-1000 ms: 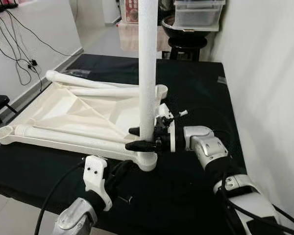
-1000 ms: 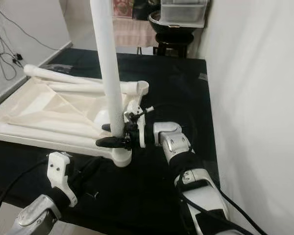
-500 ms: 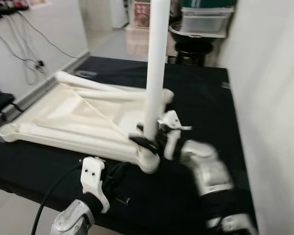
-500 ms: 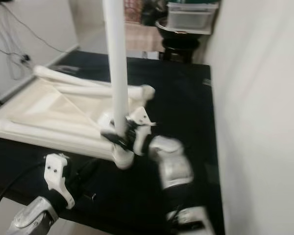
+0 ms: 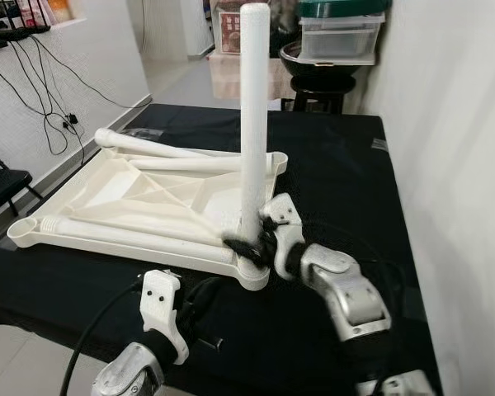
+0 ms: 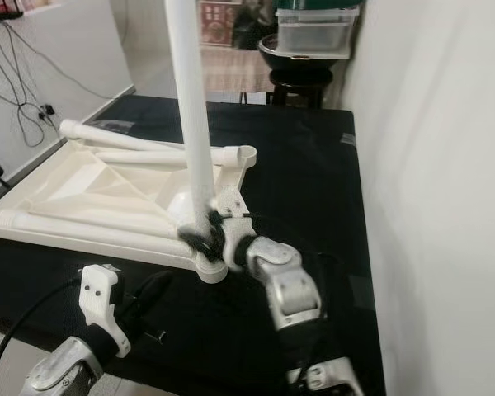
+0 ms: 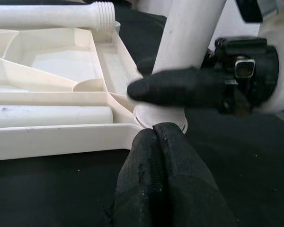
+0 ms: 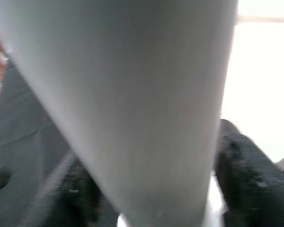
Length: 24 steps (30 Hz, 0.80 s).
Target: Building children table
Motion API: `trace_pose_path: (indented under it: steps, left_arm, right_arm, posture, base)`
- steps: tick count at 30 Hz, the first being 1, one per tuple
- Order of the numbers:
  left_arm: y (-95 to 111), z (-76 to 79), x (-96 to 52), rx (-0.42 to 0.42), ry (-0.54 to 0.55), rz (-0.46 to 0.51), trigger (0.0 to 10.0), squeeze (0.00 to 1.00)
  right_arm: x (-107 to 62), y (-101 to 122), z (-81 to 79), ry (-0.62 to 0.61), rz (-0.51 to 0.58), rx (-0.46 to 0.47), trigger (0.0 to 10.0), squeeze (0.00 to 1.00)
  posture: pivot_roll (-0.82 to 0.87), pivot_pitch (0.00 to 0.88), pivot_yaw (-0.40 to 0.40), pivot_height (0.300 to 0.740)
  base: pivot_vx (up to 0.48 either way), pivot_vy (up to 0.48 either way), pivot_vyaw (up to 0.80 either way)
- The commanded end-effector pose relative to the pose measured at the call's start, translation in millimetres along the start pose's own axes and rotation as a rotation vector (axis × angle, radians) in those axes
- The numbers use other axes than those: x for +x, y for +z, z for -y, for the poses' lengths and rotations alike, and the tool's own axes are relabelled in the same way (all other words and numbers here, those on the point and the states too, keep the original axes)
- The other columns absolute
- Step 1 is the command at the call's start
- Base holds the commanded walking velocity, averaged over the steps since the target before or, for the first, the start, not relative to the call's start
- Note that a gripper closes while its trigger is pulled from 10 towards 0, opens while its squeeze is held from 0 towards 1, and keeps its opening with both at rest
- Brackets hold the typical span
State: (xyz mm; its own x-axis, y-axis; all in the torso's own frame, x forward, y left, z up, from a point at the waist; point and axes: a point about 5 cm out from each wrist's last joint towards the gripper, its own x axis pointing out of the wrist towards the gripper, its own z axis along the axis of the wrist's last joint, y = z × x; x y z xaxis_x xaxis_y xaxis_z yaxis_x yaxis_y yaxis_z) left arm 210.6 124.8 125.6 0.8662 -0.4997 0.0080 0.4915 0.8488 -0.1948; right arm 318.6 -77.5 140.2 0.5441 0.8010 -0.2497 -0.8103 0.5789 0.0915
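Right gripper point(image 5: 249, 245) pinches the upright leg point(image 5: 252, 124) at the tabletop's point(image 5: 124, 194) 5 o'clock corner; left gripper point(image 7: 156, 137) pressed together.

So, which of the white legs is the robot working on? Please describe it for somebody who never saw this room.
Find the black table, then the white tabletop lying upside down on it. At its corner nearest the robot, one white leg stands upright in a socket, with the right hand closed around its base. The other legs lie flat on the tabletop.
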Motion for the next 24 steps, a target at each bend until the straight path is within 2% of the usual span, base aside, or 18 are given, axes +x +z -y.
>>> trace_pose_path:
  steps: [1,2,3,4,6,9,15,16,17,24]
  left_arm:
    - [-2.8,-2.1,-0.2,0.003,0.001,-0.016,10.0,0.0]
    - [-2.8,-2.1,-0.2,0.003,0.001,-0.016,10.0,0.0]
    - [-2.8,-1.9,0.3,0.002,-0.001,-0.016,10.0,0.0]
    - [-2.8,-1.7,0.7,0.001,-0.001,-0.015,10.0,0.0]
    - [-2.7,-1.4,1.1,-0.001,-0.002,-0.013,10.0,0.0]
    - [-2.5,-1.3,1.3,-0.001,-0.001,-0.012,10.0,0.0]
    - [-2.4,-1.2,1.4,-0.001,-0.002,-0.012,10.0,0.0]
    - [-2.4,-1.0,1.4,-0.001,-0.003,-0.013,10.0,0.0]
    - [-2.5,-0.6,1.3,-0.001,-0.004,-0.014,10.0,0.0]
    - [-1.7,1.0,1.1,-0.006,-0.008,-0.012,10.0,0.0]
  right_arm:
    - [5.5,13.9,-10.1,0.181,0.053,-0.053,10.0,0.87]
    - [5.5,13.9,-10.1,0.181,0.053,-0.053,10.0,0.87]
    - [4.1,17.3,-9.7,0.245,0.07,-0.095,10.0,0.87]
    - [3.1,22.2,-6.1,0.337,0.084,-0.117,10.0,0.0]
    - [5.4,30.1,3.7,0.402,0.091,-0.132,10.0,0.0]
    - [14.8,35.8,13.1,0.41,0.096,-0.077,10.0,0.0]
    - [21.4,34.2,15.3,0.414,0.081,-0.054,10.0,0.0]
    - [23.7,31.7,16.2,0.42,0.061,-0.046,4.3,0.0]
    - [23.4,28.9,16.6,0.442,0.054,-0.029,0.0,0.0]
    - [15.4,17.9,23.8,0.455,0.042,-0.004,0.0,0.0]
  posture:
    - [0.03,0.026,0.019,0.74]
    - [0.03,0.026,0.019,0.74]
    - [0.03,0.026,0.019,0.74]
    - [0.03,0.025,0.017,0.74]
    - [0.03,0.028,0.016,0.74]
    - [0.03,0.029,0.019,0.74]
    - [0.04,0.028,0.019,0.74]
    - [0.04,0.03,0.016,0.74]
    - [0.05,0.035,0.015,0.74]
    - [0.04,0.047,0.014,0.74]
  base:
    - [0.0,0.0,0.0]
    - [0.0,0.0,0.0]
    - [0.0,0.0,0.0]
    - [0.0,0.0,0.0]
    - [0.0,0.0,0.0]
    - [0.0,0.0,0.0]
    - [0.0,0.0,0.0]
    - [0.0,0.0,0.0]
    - [0.0,0.0,0.0]
    - [0.0,0.0,0.0]
